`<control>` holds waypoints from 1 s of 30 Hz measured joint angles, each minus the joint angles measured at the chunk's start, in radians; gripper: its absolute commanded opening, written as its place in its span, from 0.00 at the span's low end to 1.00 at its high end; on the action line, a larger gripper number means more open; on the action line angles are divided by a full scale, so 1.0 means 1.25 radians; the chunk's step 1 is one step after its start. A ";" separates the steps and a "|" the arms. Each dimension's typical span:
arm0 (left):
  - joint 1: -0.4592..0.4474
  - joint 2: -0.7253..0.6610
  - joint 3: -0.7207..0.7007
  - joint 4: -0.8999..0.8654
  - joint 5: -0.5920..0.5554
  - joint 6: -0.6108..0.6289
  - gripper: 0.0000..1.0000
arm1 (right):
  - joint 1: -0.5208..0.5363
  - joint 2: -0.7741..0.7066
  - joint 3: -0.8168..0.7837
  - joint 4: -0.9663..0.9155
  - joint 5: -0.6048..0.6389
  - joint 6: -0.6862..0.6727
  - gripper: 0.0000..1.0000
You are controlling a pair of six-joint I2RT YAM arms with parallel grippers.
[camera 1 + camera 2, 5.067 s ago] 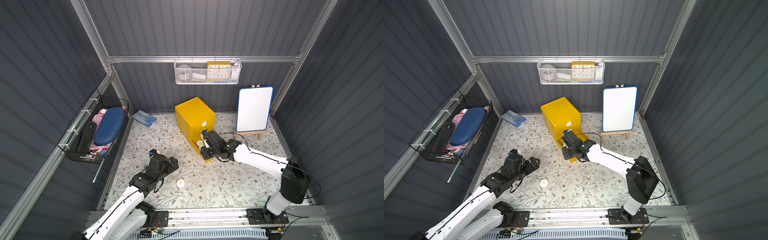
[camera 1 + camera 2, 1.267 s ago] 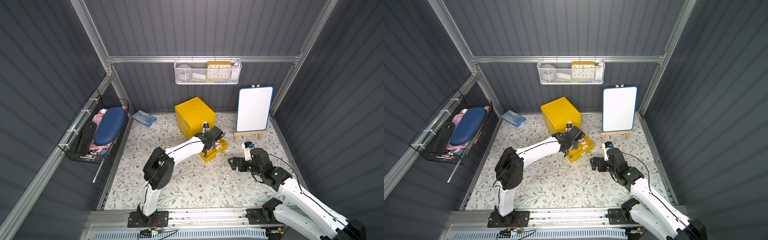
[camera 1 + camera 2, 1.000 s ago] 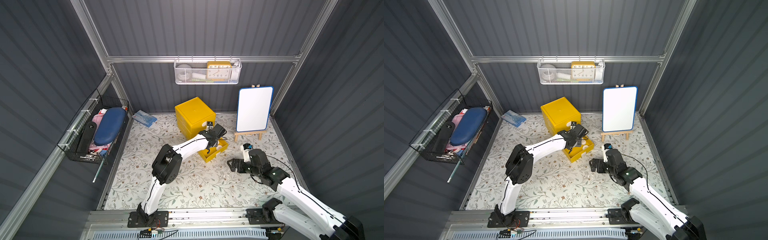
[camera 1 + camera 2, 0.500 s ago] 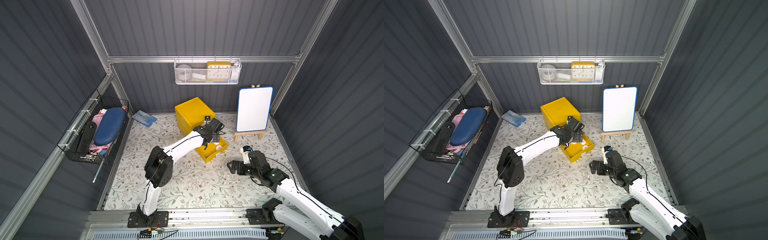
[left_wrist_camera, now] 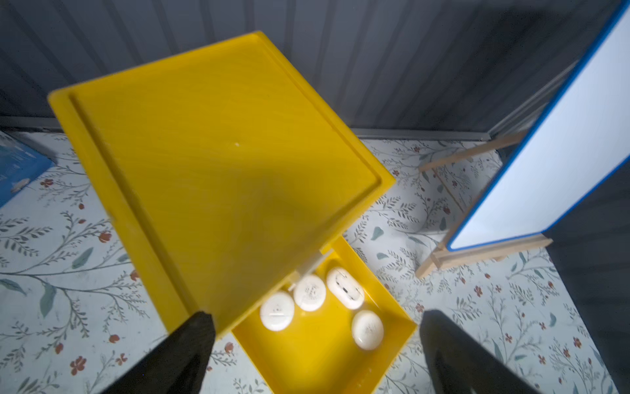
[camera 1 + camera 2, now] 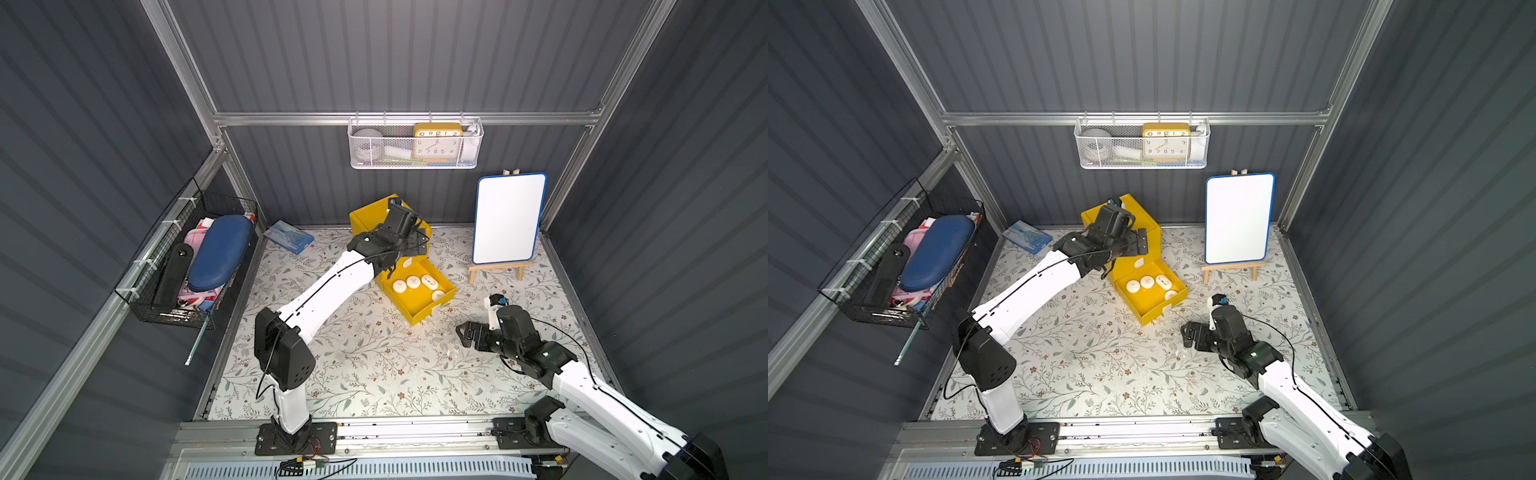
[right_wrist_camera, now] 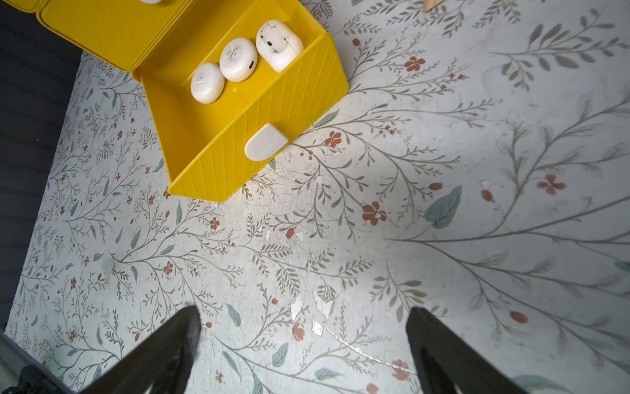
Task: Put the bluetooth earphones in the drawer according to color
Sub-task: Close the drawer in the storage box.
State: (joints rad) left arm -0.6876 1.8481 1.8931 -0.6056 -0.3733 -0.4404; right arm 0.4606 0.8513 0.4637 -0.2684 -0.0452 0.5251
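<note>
Inside a booth of ribbed dark grey walls point(image 6: 415, 62), a floral-print mat point(image 6: 374, 374) covers the table. Four white pebble-shaped earphone cases point(image 6: 413, 281) lie in the pulled-out bottom drawer point(image 6: 413, 305) of the bright yellow plastic drawer cabinet point(image 6: 363, 216) near the back wall. The left gripper point(image 5: 317, 317) hangs above the cabinet, jaws spread and empty. The right gripper point(image 7: 303, 311), likewise released, hovers low over bare mat near the drawer's front. A blue-framed whiteboard point(image 6: 509, 218) stands beside the cabinet, and a white mesh basket point(image 6: 374, 158) hangs behind.

Only the yellow clock point(image 6: 437, 141) in the wire basket point(image 6: 365, 160) at twelve o'clock bears readable hour numerals, 10, 11 and 12 clearest.
</note>
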 measured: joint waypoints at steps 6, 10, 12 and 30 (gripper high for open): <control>0.108 0.047 0.095 0.001 0.052 0.034 0.99 | -0.001 -0.005 -0.039 0.072 0.067 0.035 0.92; 0.171 0.090 0.126 0.002 0.090 0.044 0.99 | -0.001 0.015 -0.038 0.105 0.076 0.032 0.79; 0.192 0.111 0.128 0.002 0.107 0.046 0.99 | -0.001 0.042 -0.032 0.121 0.073 0.028 0.72; 0.241 0.161 0.051 0.081 0.184 0.049 0.99 | -0.038 0.472 0.165 0.256 -0.067 0.015 0.37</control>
State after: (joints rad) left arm -0.3859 2.0491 1.9568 -0.5041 -0.1429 -0.3798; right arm 0.4133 1.4410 0.6704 0.0513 -0.1287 0.5442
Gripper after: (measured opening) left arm 0.990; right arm 0.370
